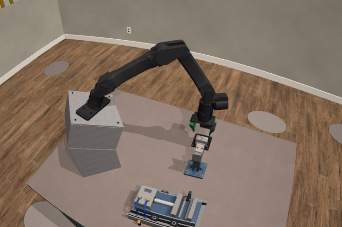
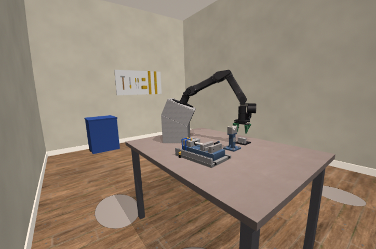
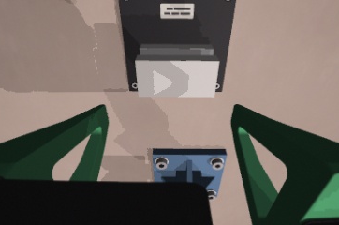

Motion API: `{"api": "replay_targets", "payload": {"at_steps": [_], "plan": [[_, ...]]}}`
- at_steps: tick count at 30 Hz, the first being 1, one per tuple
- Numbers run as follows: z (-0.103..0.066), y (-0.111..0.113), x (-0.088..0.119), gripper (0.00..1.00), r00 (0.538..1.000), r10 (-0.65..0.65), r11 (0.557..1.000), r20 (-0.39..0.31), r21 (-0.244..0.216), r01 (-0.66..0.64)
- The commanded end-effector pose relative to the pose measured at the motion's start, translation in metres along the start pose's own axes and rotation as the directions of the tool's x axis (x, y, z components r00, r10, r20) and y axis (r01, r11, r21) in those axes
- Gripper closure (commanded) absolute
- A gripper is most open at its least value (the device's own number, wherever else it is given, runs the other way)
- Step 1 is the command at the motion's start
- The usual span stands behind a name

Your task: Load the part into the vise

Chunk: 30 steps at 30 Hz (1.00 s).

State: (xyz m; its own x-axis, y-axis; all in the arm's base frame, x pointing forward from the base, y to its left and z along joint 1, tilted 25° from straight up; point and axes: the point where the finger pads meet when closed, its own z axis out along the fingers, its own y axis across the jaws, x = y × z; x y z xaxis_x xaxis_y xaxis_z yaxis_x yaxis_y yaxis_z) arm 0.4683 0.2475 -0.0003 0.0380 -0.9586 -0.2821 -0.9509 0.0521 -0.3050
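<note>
The part, a light grey block [image 1: 201, 139] [image 2: 242, 140] [image 3: 200, 80], sits on the dark infeed plate [image 1: 209, 142] [image 2: 247, 142] [image 3: 177, 30]. I cannot tell which way its slot faces. My gripper [image 1: 201, 131] [image 2: 241, 129] [image 3: 169, 112] is open and empty, pointing down above the plate; in the wrist view the block lies between and beyond the fingertips. The vise [image 1: 174, 205] [image 2: 206, 152] stands open, with nothing between its moving jaw [image 1: 176, 205] and fixed jaw [image 1: 192, 208]. The work stop [image 1: 188, 196] is a short dark rod by the jaws.
The V-block [image 1: 197, 156] [image 2: 231, 129] stands on a post with a blue base [image 1: 188, 173] [image 2: 232, 148] [image 3: 177, 162], between the infeed plate and the vise, close to my fingers. The air cylinder [image 1: 147, 193] with blue hoses is at the vise's left end. The grey pedestal [image 1: 93, 136] [image 2: 176, 126] carries the arm.
</note>
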Motion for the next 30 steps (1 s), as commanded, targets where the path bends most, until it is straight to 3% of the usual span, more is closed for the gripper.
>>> {"api": "replay_targets", "payload": {"at_steps": [1, 26, 30], "plan": [[0.004, -0.014, -0.008, 0.19, 1.0, 0.0, 0.999, 0.02, 0.036, -0.001], [0.043, -0.009, -0.009, 0.19, 1.0, -0.003, 1.0, 0.014, 0.02, 0.003], [0.048, -0.013, -0.011, 0.19, 1.0, -0.004, 0.999, 0.022, 0.034, 0.004]]}}
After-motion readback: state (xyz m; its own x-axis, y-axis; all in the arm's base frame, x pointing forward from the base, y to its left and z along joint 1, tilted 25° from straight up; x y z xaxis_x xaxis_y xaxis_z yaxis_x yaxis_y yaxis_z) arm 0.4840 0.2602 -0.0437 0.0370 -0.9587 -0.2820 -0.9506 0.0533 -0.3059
